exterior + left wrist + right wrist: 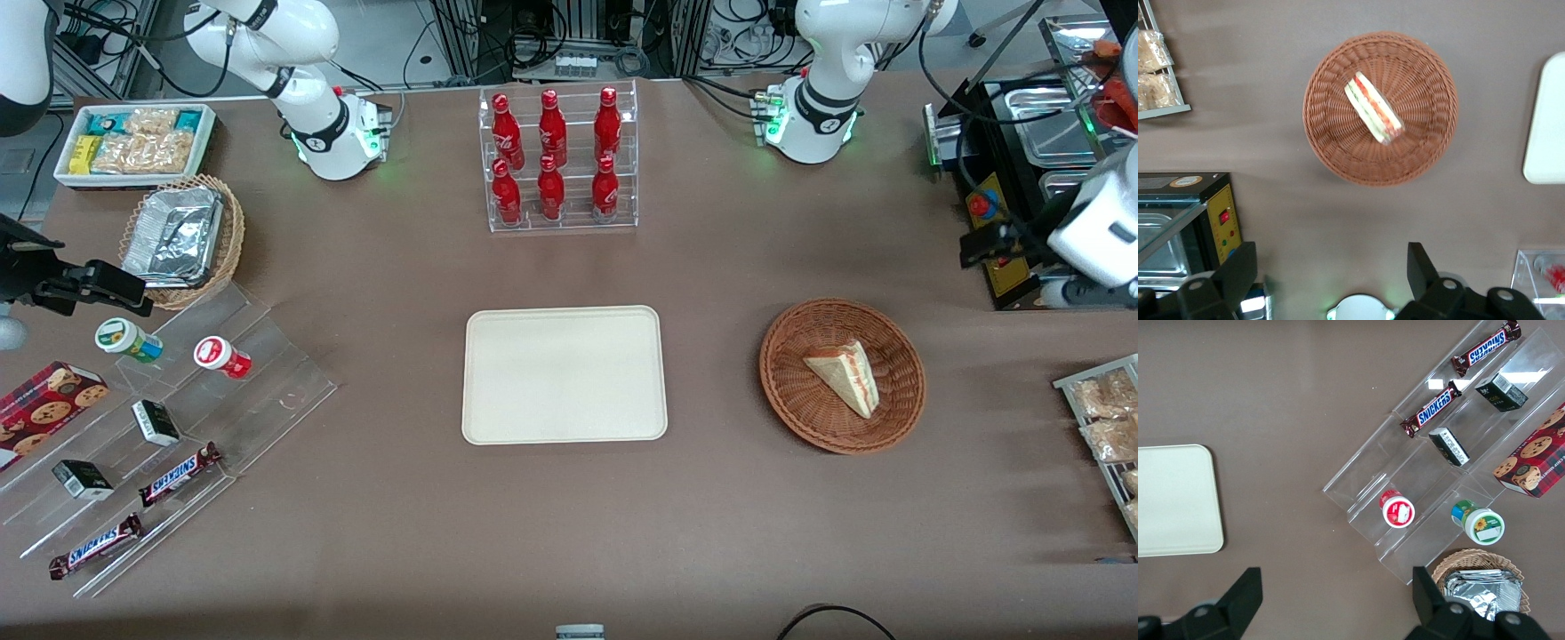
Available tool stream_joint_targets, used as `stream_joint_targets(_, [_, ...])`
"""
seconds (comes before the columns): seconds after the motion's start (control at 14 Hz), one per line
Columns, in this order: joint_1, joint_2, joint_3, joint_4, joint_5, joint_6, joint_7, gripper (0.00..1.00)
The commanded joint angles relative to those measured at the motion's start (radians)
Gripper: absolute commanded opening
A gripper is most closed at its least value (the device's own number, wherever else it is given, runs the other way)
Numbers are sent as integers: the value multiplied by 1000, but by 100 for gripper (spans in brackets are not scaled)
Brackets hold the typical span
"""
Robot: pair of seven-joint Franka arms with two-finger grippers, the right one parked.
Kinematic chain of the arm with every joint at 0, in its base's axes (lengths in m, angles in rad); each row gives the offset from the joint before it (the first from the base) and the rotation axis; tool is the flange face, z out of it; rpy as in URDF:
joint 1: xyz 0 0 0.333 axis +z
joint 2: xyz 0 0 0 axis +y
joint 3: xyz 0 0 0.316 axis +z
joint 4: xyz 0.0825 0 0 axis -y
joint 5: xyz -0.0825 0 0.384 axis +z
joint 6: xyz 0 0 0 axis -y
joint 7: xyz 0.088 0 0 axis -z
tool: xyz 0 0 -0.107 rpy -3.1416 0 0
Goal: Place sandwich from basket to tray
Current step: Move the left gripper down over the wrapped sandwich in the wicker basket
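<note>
So the big brown surface [569, 516] has lots of things on it, and the ones that matter sit near the middle. The tray [564, 374] lies flat with nothing on it, which looks like a waiting spot for the food. Next to it, toward the working arm's end of the surface, sits the round basket [842, 374]. The two are apart, not touching, so I think the food must be lifted up and carried across, not just pushed.

Inside the basket lies the sandwich [845, 377], a little wedge resting on its side. The wrist view shows its red and green stripes [1373, 109] facing up, so its flat bread sides may be good places to pinch.

The gripper [1331, 273] hangs high above the surface, off to the side of the basket, not over it. Its fingers are spread wide and hold nothing, so the job has not really started yet
</note>
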Motion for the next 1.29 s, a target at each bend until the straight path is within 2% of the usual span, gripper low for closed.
stream_joint_targets(0.0, [-5,14,0,-87,15,115,-152,100])
stream_joint_targets(0.36, [-54,30,-6,-299,15,436,-614,99])
stream_joint_targets(0.93, [-90,16,-3,-646,15,842,-675,99])
stream_joint_targets(1.21, [-90,33,-3,-683,17,887,-679,99])
